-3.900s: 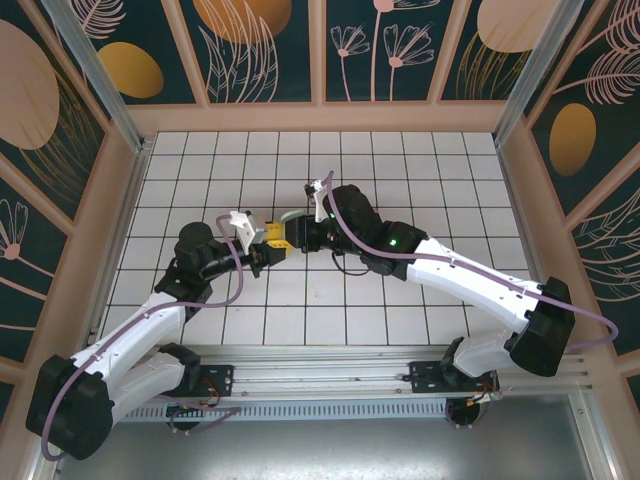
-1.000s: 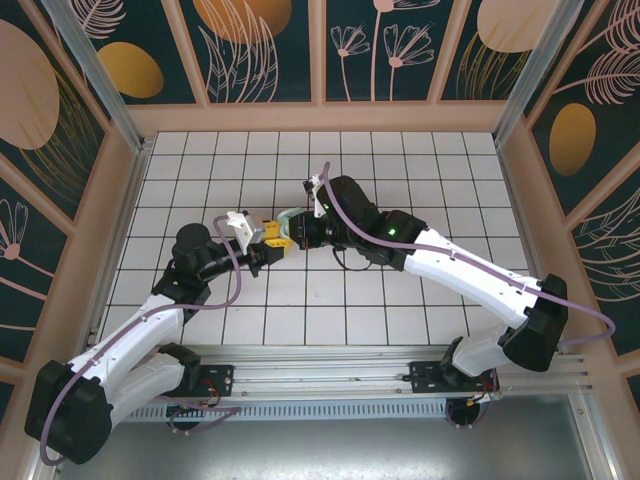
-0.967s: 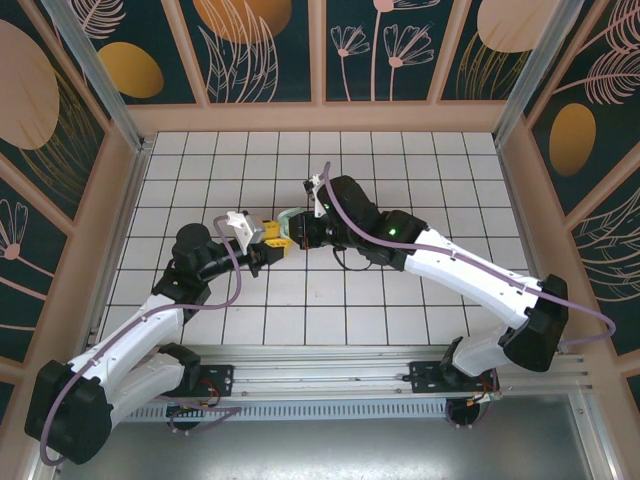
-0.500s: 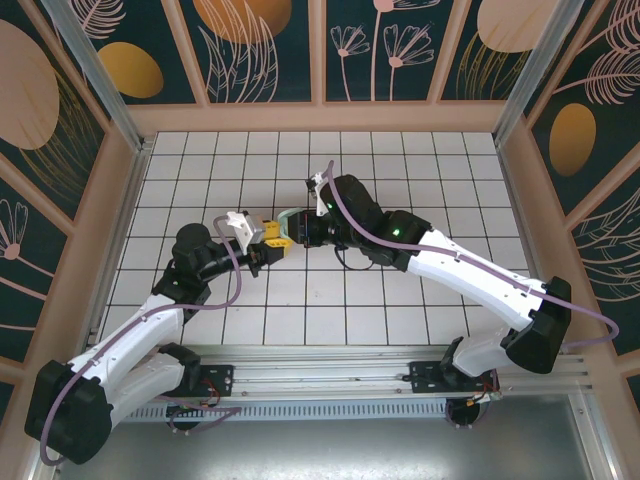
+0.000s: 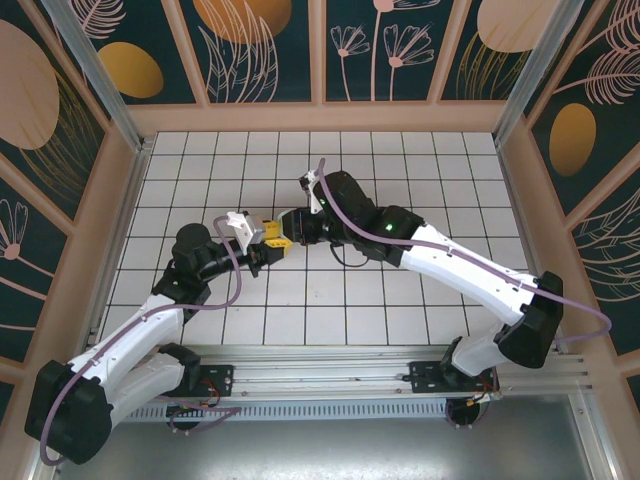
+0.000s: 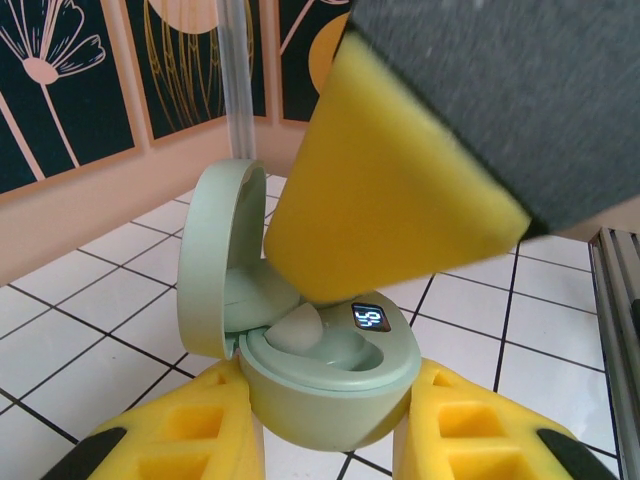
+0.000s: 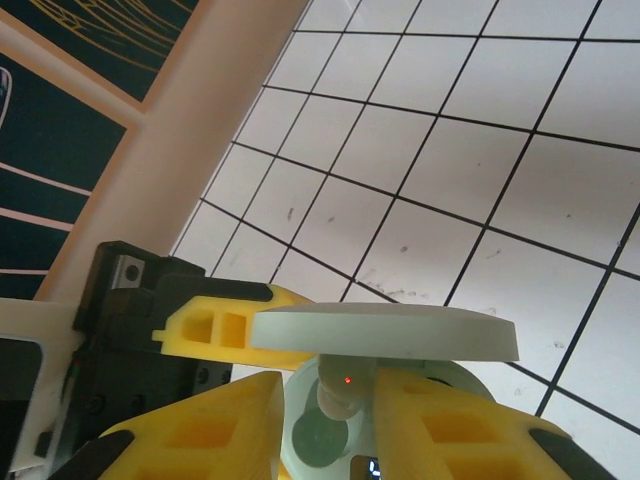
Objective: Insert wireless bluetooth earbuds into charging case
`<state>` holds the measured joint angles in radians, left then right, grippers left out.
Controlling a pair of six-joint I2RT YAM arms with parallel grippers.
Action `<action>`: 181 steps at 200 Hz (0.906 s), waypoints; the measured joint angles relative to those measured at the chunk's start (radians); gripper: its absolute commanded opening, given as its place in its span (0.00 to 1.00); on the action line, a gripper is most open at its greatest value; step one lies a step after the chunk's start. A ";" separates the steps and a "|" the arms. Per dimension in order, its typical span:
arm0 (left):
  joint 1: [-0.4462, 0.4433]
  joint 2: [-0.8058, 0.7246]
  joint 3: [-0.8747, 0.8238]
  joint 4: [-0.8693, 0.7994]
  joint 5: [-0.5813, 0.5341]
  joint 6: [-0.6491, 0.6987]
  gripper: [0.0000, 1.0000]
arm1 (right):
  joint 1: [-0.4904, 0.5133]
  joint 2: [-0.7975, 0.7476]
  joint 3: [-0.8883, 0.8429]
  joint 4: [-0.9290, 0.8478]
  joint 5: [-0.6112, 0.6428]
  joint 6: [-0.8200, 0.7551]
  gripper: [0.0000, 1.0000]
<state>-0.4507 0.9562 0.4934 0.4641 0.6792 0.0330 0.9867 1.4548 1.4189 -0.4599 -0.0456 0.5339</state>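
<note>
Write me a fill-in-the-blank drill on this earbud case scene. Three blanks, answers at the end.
The left hand grips the charging case, whose lid stands ____. The case and the earbud between the fingers of the right hand are pale mint ____. Both hands have fingers coloured ____.
Missing words: open; green; yellow.
</note>
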 measured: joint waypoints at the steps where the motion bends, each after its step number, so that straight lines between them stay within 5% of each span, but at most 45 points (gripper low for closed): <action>1: 0.000 0.000 0.000 0.000 0.000 0.000 0.08 | -0.001 0.000 0.000 0.000 0.000 0.000 0.30; 181: 0.000 0.000 0.000 0.003 0.007 0.000 0.08 | -0.011 0.039 0.060 -0.048 -0.007 -0.031 0.25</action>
<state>-0.4507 0.9562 0.4934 0.4671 0.6865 0.0334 0.9760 1.4937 1.4784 -0.5079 -0.0528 0.5030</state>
